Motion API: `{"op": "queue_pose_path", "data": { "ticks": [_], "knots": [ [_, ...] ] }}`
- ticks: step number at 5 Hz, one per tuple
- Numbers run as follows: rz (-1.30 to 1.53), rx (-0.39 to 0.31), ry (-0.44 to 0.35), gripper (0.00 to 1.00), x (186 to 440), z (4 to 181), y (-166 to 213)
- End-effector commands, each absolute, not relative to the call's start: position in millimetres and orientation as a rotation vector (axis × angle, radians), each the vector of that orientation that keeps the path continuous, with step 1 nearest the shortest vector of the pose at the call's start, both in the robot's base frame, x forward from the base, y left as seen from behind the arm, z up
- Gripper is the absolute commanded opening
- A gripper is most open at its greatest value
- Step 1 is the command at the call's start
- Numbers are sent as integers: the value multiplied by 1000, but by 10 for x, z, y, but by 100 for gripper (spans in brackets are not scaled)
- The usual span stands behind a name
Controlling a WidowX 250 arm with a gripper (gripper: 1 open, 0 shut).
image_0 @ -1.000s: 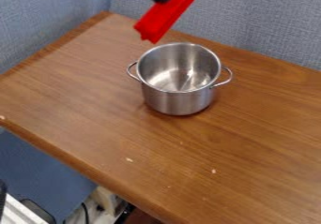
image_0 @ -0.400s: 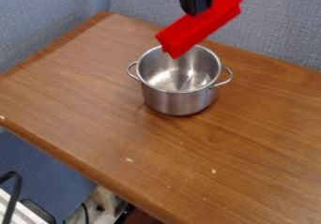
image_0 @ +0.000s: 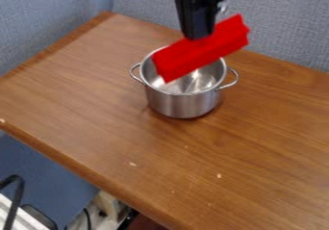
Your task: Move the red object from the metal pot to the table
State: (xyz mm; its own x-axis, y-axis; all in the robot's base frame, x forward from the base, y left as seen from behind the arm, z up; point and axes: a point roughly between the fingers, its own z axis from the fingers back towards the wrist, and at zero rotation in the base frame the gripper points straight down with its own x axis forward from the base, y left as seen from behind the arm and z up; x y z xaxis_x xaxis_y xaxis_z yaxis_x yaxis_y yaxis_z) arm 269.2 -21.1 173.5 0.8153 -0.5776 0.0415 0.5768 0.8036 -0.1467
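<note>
A bright red elongated block (image_0: pixel 201 47) hangs tilted just above the mouth of the shiny metal pot (image_0: pixel 184 89). Its lower left end dips toward the pot's rim and its right end points up. My dark gripper (image_0: pixel 198 20) comes down from the top edge and is shut on the red object near its upper middle. The pot stands upright on the brown wood-grain table (image_0: pixel 115 128), toward the back, and its inside looks empty.
A blue-grey wall rises behind the table. The table's rounded front edge runs diagonally from the left to the bottom right, with floor clutter and cables (image_0: pixel 103 215) below it.
The gripper and the red block have moved right and downward, from above the pot's back-left to directly over the pot's opening. The pot has not moved.
</note>
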Motion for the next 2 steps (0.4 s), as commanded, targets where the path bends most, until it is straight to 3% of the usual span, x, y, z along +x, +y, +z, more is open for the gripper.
{"op": "queue_pose_path", "data": {
  "ticks": [1, 2],
  "knots": [
    [-667, -116, -15, 0, 2511, 1672, -125],
    [-716, -123, 12, 0, 2413, 1408, -174]
  ]
}}
